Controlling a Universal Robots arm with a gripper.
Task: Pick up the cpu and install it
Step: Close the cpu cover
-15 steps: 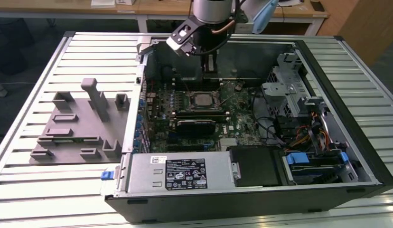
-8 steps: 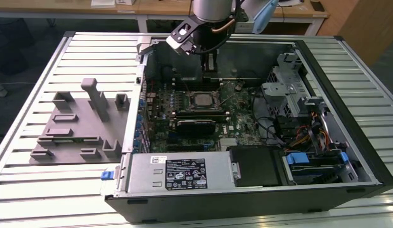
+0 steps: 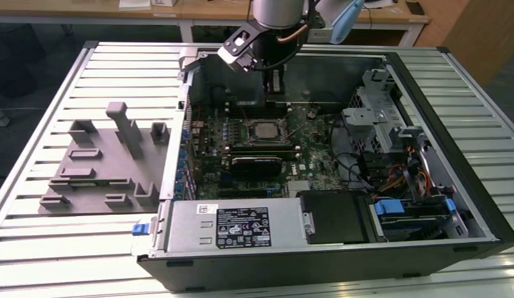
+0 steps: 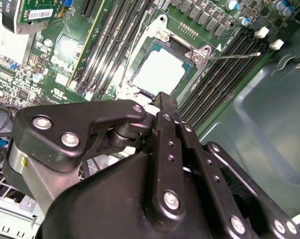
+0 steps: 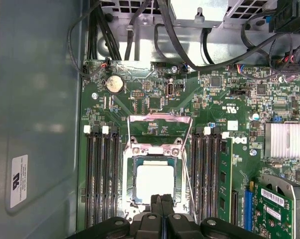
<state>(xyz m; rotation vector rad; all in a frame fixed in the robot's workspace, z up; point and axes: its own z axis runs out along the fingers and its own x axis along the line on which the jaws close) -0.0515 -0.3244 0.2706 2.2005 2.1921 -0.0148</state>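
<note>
**A:** Start with the exterior view. Where does the cpu (image 3: 263, 131) lie?

**B:** It lies flat in its socket at the middle of the motherboard, inside the open computer case (image 3: 423, 205) on the slatted bench (image 3: 41, 74). The fingers (image 3: 275, 87) hang over the board, above the cpu and a little toward the case's far wall. The grey fixture (image 3: 100, 161) sits outside the case on the exterior view's left, well apart from both.

**A:** What does the second wrist view add?

**B:** The fingers (image 4: 166, 107) are pressed together with nothing between them. Their tips end just beside one edge of the cpu (image 4: 159, 71), which lies level in the socket with its pale top plate fully bare. I judge there is a gap in height between tips and chip, but I can't tell how much.

**A:** And the first wrist view?

**B:** It agrees. The fingers (image 5: 157, 205) meet along a thin seam, closed and empty. That seam points straight at the middle of the cpu's (image 5: 155, 180) near edge, so the chip lies directly ahead of the tips. The load plate (image 5: 160, 127) stands flipped open on the chip's far side, with memory slots (image 5: 101, 179) flanking the socket on either side.

**A:** Does the cpu have a long axis?

**B:** None worth naming. It looks about square, with its edges parallel to the socket frame.
</note>
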